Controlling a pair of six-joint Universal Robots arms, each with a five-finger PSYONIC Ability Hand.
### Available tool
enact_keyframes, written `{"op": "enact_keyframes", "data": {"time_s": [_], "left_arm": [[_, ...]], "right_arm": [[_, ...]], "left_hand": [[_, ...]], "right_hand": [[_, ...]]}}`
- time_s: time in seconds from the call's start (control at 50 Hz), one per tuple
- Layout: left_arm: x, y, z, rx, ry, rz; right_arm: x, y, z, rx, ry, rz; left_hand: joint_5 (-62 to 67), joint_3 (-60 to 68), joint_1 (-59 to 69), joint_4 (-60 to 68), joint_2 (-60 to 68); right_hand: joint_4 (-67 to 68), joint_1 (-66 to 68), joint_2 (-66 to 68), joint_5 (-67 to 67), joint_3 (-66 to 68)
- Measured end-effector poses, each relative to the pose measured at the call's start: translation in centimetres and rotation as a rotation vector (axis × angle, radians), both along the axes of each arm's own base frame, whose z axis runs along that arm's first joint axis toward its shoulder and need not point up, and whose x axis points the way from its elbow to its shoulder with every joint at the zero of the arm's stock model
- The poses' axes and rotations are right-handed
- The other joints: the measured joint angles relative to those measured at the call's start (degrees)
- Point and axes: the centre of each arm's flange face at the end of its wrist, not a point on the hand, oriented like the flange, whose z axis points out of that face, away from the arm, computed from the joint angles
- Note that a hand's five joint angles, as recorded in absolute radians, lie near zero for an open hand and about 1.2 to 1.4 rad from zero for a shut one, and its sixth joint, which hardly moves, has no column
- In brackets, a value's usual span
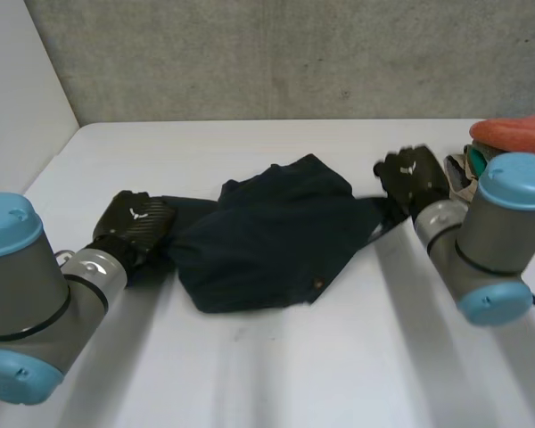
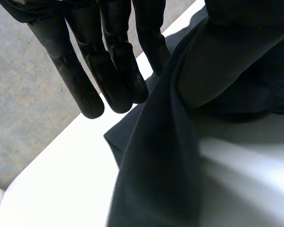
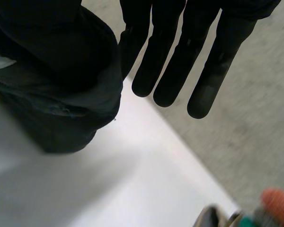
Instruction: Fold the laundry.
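The garment (image 1: 267, 232), dark navy, lies crumpled in the middle of the table (image 1: 294, 357), with a thin strip of it running right toward the right hand (image 1: 415, 174). The left hand (image 1: 134, 218) sits at the garment's left edge. In the left wrist view its fingers (image 2: 85, 85) are straight and spread. The cloth (image 2: 156, 165) drapes over the thumb side beside them, and it is pinched between thumb and hand. In the right wrist view the fingers (image 3: 203, 80) are likewise straight and apart, with bunched cloth (image 3: 61, 94) held at the thumb side, just beside the fingers. A pile (image 1: 517, 134) of other laundry, red on top, sits at the far right, close behind the right hand.

The main risk I see is slippage. With the cloth pinched in each hand, any lift or outward pull would likely bring the garment along. Folding from this bunched state would trap creases, since no edge lies flat. A wide sweep by the right hand could snag the pile and drag it along.
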Motion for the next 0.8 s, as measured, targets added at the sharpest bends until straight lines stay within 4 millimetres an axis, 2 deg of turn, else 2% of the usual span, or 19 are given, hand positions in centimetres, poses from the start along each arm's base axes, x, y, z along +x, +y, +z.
{"op": "enact_keyframes", "data": {"time_s": [0.04, 0.08, 0.18, 0.26, 0.34, 0.42, 0.46, 0.48, 0.5, 0.52, 0.54, 0.56, 0.6, 0.7, 0.8], "left_arm": [[-0.5, 0.7, 0.5, -0.003, 0.012, -0.013], [-1.2, 1.8, 1.0, -0.008, 0.030, -0.031], [-2.9, 4.1, 1.5, -0.014, 0.062, -0.065], [-4.3, 5.4, 0.6, -0.001, 0.064, -0.075], [-5.3, 5.7, -1.1, 0.014, 0.041, -0.075], [-6.1, 5.5, -3.4, 0.029, -0.004, -0.079], [-6.4, 5.5, -4.1, 0.031, -0.023, -0.086], [-6.6, 5.5, -4.4, 0.028, -0.034, -0.093], [-6.8, 5.5, -4.5, 0.024, -0.040, -0.099], [-6.9, 5.5, -4.4, 0.019, -0.043, -0.105], [-7.0, 5.6, -4.2, 0.010, -0.045, -0.111], [-7.1, 5.7, -3.7, -0.001, -0.042, -0.117], [-7.1, 5.8, -2.5, -0.026, -0.030, -0.121], [-6.0, 5.6, 1.1, -0.071, 0.017, -0.086], [-3.7, 5.2, 3.1, -0.035, 0.039, -0.017]], "right_arm": [[0.2, -1.2, 0.3, -0.042, -0.014, 0.015], [0.9, -3.7, 0.8, -0.134, -0.042, 0.057], [2.4, -7.6, 1.0, -0.286, -0.093, 0.130], [3.8, -10.0, 0.6, -0.373, -0.168, 0.180], [4.8, -11.2, -1.1, -0.375, -0.234, 0.220], [5.5, -11.6, -3.3, -0.335, -0.249, 0.236], [5.6, -11.6, -4.0, -0.316, -0.242, 0.225], [5.6, -11.6, -4.1, -0.306, -0.237, 0.212], [5.5, -11.6, -4.1, -0.301, -0.232, 0.202], [5.4, -11.6, -3.9, -0.296, -0.228, 0.187], [5.3, -11.6, -3.5, -0.291, -0.223, 0.170], [5.1, -11.5, -3.1, -0.287, -0.218, 0.156], [4.7, -11.2, -1.8, -0.275, -0.206, 0.128], [3.2, -9.6, 1.3, -0.194, -0.166, 0.071], [1.4, -7.0, 3.3, -0.061, -0.107, 0.012]], "left_hand": [[0.00, 0.00, 0.00, -0.01, 0.01], [0.00, 0.00, 0.00, -0.01, 0.01], [0.00, 0.00, 0.00, 0.00, 0.09], [0.00, 0.00, 0.00, 0.00, 0.09], [0.00, 0.00, 0.00, 0.00, 0.09], [-0.01, -0.27, -0.03, -0.34, -0.27], [-13.40, -14.93, -15.81, -15.34, -16.33], [-27.32, -28.84, -30.78, -29.59, -29.31], [-27.32, -28.84, -30.78, -29.59, -29.31], [-39.79, -41.23, -42.24, -42.15, -42.15], [-41.63, -43.60, -43.71, -44.06, -43.84], [-49.27, -50.90, -48.73, -51.53, -51.14], [-53.29, -55.39, -52.61, -56.21, -55.65], [-53.37, -56.11, -53.26, -56.98, -56.51], [-53.37, -56.11, -53.26, -56.98, -56.51]], "right_hand": [[0.01, 0.00, 0.00, 0.00, 0.00], [0.01, 0.00, 0.00, 0.00, 0.00], [0.03, 0.00, 0.00, 0.00, 0.00], [0.03, 0.00, 0.00, 0.00, 0.01], [0.03, 0.00, 0.00, 0.00, 0.01], [-0.74, -0.91, -0.76, -0.26, -0.78], [-16.97, -17.42, -17.47, -16.60, -17.08], [-27.20, -26.80, -28.07, -27.23, -27.25], [-37.23, -37.12, -38.46, -36.58, -37.34], [-45.75, -44.96, -46.84, -45.79, -45.75], [-52.08, -50.25, -52.36, -51.04, -51.85], [-54.49, -51.48, -54.57, -52.96, -54.31], [-56.25, -51.78, -55.99, -53.94, -56.05], [-56.52, -51.78, -56.00, -53.93, -56.14], [-56.52, -51.78, -56.00, -53.94, -56.14]]}}
